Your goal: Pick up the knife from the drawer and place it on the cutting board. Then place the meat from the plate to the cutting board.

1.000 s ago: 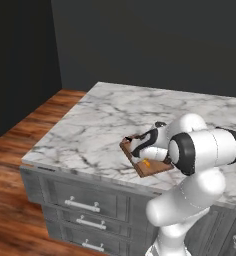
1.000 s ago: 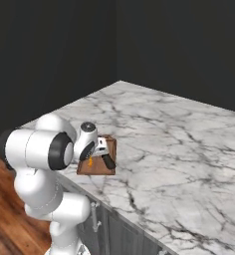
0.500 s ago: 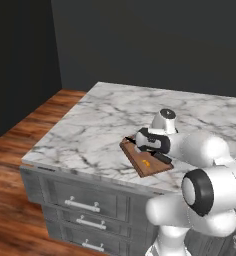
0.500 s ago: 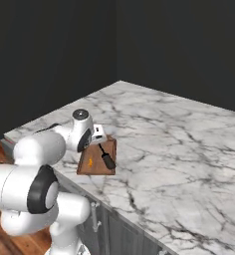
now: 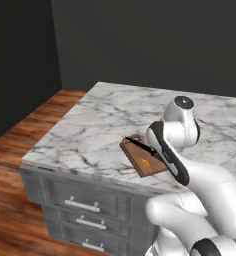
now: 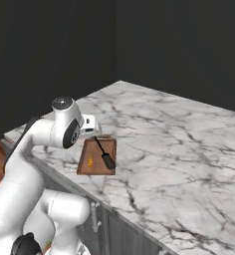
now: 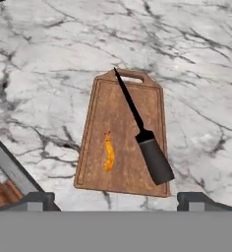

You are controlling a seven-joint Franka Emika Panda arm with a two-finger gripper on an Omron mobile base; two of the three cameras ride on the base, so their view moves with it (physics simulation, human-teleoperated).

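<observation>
The gripper [image 7: 113, 199] hangs above the cutting board [image 7: 122, 147] with its fingers spread wide and nothing between them; the knife [image 7: 140, 133] lies diagonally on the board, tip at the handle tab, and the meat [image 7: 108, 153] sits just beside it on the wood, apart from the blade. Both items look placed, so little is left to go wrong; the board lies near the counter's [image 6: 179, 149] front edge, and a careless sweep of the arm could nudge it or roll the knife off.
</observation>
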